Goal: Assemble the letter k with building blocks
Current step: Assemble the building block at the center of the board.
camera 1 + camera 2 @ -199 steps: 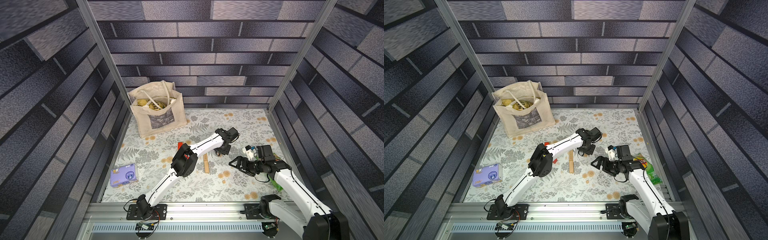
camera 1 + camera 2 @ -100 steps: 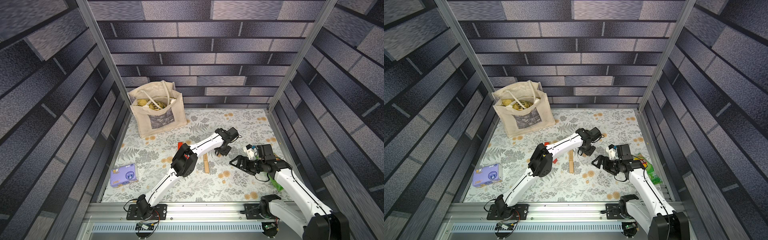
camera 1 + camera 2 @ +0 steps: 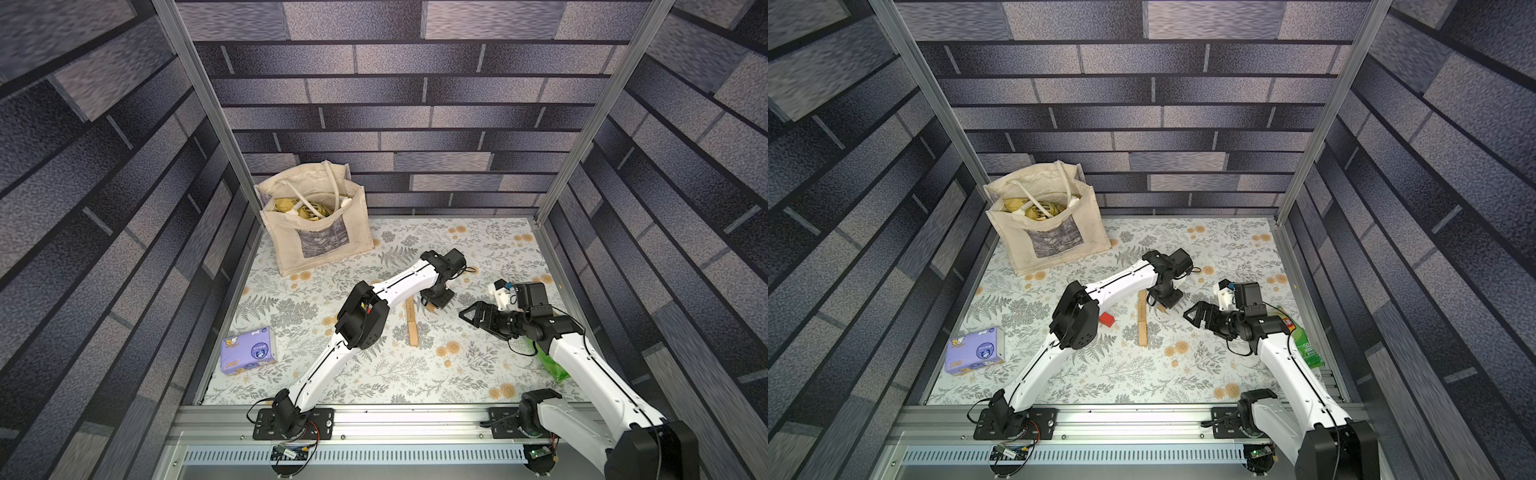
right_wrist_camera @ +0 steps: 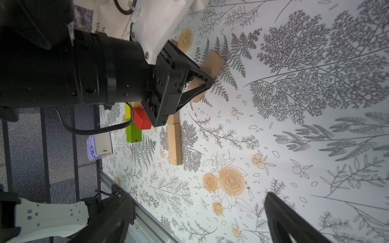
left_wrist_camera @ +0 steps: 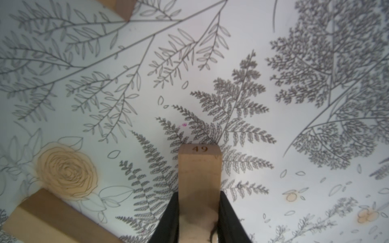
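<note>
LEFT ARM SETS A K ARM. My left end effector [image 5: 199, 196] is clamped on a plain wood bar [image 5: 200, 168], whose stamped end points up-frame in the left wrist view. Can't tell if that end sits on the counter [image 5: 294, 147]. The grip is across the bar's narrow sides, prob. so I can swing it to a slant; I read it as an arm of the K.

In both top views the same end effector [image 3: 436, 296] points down at centre frame. The bar's tip peeks out at its lower left, just beside the upper end of the stem [image 3: 412, 322], which is two plain bars laid end to end, running up-frame.

My right end effector [image 3: 471, 312] hangs spread wide & empty right of centre. It is aimed at the build and not touching it, likely parked clear so it won't knock the stem.

Spares, i.e. a red block [image 4: 143, 120], green block [image 4: 133, 131] & yellow block [image 4: 127, 109], bunch at left-centre of the right wrist view, beyond the stem. The tote bag [image 3: 320, 232] upper left & tissue pack [image 3: 249, 351] lower left aren't in play.

Vs. a sec ago the left arm has shifted a bit left & turned, bar with it; the stem is in the same spot, and the right arm is a hair off at most.
</note>
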### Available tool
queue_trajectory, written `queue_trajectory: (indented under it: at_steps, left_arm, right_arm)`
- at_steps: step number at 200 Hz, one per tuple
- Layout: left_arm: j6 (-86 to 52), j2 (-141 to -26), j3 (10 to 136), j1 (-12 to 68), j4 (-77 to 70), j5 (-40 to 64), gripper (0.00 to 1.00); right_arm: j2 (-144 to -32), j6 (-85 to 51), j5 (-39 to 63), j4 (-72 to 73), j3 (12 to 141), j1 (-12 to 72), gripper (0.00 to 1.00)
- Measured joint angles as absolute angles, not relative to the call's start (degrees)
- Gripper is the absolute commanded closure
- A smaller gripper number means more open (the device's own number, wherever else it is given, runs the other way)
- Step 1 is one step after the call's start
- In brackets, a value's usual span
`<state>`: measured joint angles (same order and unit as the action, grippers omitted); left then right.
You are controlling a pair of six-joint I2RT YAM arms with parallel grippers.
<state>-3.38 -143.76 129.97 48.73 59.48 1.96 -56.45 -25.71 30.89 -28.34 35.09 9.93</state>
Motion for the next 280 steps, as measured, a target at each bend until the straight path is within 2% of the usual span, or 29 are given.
queue_trajectory:
  at_steps: [13,280]
  left_arm:
    - [-3.3,-143.2,129.0,48.6,59.1,2.3,0.79]
    - [4.2,-141.6,125.9,47.5,57.4,4.8,0.8]
  right_arm:
    - [-56.8,-25.7,30.9,-28.2,35.1,9.9,0.0]
    - [-56.7,-29.2,32.7,-25.5,34.5,10.0,0.0]
